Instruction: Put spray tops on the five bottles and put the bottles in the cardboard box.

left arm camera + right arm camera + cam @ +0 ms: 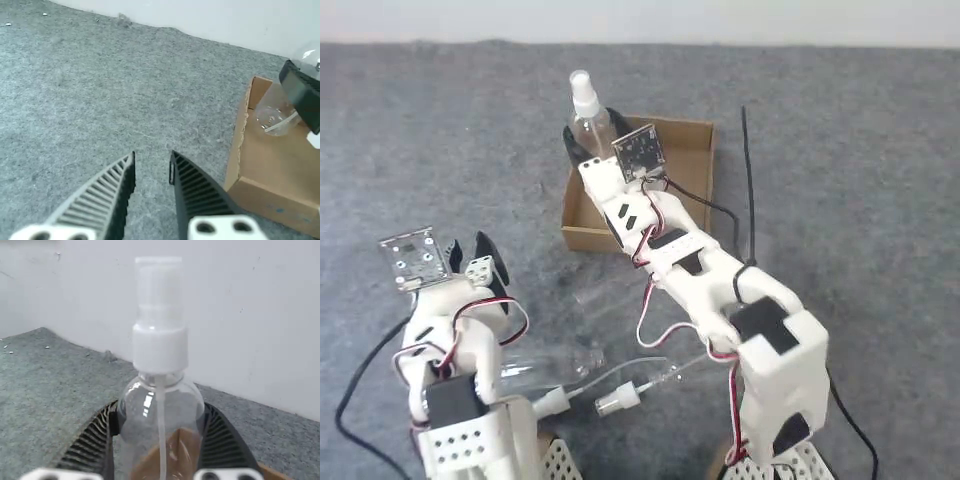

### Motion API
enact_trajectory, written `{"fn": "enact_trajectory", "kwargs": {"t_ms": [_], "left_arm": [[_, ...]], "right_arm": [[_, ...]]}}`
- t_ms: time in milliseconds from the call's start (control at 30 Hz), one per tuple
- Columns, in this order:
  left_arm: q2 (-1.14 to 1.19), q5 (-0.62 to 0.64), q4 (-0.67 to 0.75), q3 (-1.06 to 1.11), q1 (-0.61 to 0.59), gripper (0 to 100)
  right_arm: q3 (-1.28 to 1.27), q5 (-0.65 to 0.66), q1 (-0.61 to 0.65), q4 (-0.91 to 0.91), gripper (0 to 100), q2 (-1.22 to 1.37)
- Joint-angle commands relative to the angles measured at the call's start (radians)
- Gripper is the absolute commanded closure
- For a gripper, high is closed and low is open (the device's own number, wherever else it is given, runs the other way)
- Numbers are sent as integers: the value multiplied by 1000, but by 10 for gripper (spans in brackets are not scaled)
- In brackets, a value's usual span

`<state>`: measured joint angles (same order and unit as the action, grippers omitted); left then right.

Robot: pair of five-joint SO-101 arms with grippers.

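Capped spray bottle (161,405) sits upright between the right gripper (591,138) fingers (220,440), which are closed on its clear body below the shoulder. That leaves the white spray top (160,347) free and standing above the grip. We read the low grip as keeping the top from being knocked or pressed.

The bottle hangs at the far corner of the cardboard box (690,170). In the left wrist view its base is above the box floor, not resting on it, and we can't tell how high. We judge this as the drop-in step for this bottle. The arm reaches across the box so the bottle should go down near the corner wall, leaving floor for the others.

Left gripper (152,157) is near its own base, well apart from the box. Its fingers are parted by a small gap with nothing between them and grey felt beneath. We take it as parked out of the right arm's way.

More clear bottles (555,365) lie on their sides on the bench (840,120) between the two arm bases, and a white spray top with tube (618,401) is among them. We can't tell the exact count or which are capped. Most of the task looks to be ahead.
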<state>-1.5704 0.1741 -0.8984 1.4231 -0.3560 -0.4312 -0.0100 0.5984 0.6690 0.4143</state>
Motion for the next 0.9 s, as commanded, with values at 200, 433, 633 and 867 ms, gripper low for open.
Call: {"fn": "enact_trajectory", "kwargs": {"t_ms": [200, 433, 633, 867], "left_arm": [[-2, 6, 35, -15, -2, 899], [-2, 6, 35, -15, -2, 899], [-2, 6, 34, -15, -2, 899], [-2, 6, 34, -15, -2, 899]], "right_arm": [[239, -8, -54, 41, 944, 168], [381, -5, -71, 41, 944, 323], [431, -5, -62, 41, 944, 389], [522, -5, -76, 42, 944, 438]]}}
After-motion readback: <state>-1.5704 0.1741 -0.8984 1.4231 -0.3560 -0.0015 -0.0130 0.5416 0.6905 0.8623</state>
